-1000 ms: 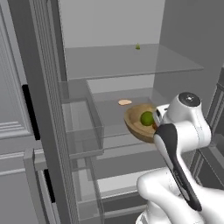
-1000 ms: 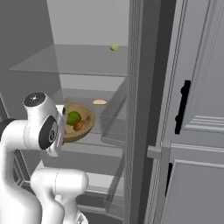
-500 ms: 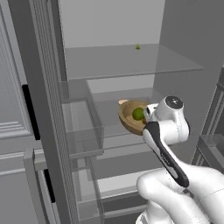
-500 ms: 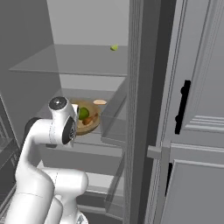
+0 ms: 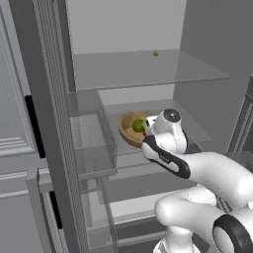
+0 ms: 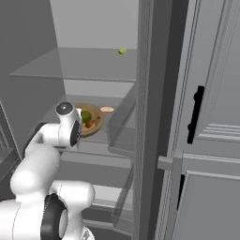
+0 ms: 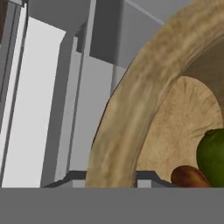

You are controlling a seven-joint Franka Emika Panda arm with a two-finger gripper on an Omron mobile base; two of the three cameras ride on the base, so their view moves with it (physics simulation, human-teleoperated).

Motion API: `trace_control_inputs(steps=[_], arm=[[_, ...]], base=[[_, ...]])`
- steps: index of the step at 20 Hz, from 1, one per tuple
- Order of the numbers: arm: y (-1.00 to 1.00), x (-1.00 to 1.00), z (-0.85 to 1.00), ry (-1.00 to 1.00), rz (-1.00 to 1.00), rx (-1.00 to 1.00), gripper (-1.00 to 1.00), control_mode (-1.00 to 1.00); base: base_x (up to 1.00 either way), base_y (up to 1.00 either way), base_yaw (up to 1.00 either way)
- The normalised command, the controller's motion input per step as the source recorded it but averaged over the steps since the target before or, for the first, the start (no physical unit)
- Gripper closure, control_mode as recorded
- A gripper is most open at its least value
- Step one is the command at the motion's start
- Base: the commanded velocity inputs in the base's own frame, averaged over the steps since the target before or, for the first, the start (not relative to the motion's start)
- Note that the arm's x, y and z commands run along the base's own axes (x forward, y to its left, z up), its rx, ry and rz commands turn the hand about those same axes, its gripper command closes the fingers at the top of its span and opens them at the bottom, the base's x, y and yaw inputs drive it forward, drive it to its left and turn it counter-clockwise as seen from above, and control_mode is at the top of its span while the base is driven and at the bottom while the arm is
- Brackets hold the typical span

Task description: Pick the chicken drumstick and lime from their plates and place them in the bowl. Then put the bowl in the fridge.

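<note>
Where shelves gleam, bowl (image 5: pixel 129 129) inside fridge (image 5: pixel 197 89).

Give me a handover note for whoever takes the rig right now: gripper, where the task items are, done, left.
Gripper: a fingertip on each side of the bowl's rim in the hand view, so it looks shut on the rim.
Bowl: inside the open fridge, at the level of the glass shelf below the top one; from these views I cannot tell if it rests on the shelf or is carried.
Lime and chicken drumstick: both in the bowl.
Also: a small green item on the top shelf and a pale item behind the bowl.
Done: both foods loaded, bowl brought into the fridge.
Left: set it down if needed, release, withdraw the arm.
</note>
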Motion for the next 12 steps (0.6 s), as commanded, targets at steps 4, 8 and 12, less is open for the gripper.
trace_control_inputs(steps=[4,8,12], arm=[[0.23,0.71,-0.11,0.28,0.04,-0.01,1.0,-1.0],[0.38,0.45,-0.26,0.04,0.01,-0.05,1.0,-1.0],[0.22,0.22,-0.35,-0.03,0.0,-0.05,1.0,-1.0]], base=[[0.0,0.0,0.0],[0.0,0.0,0.0],[0.0,0.0,0.0]])
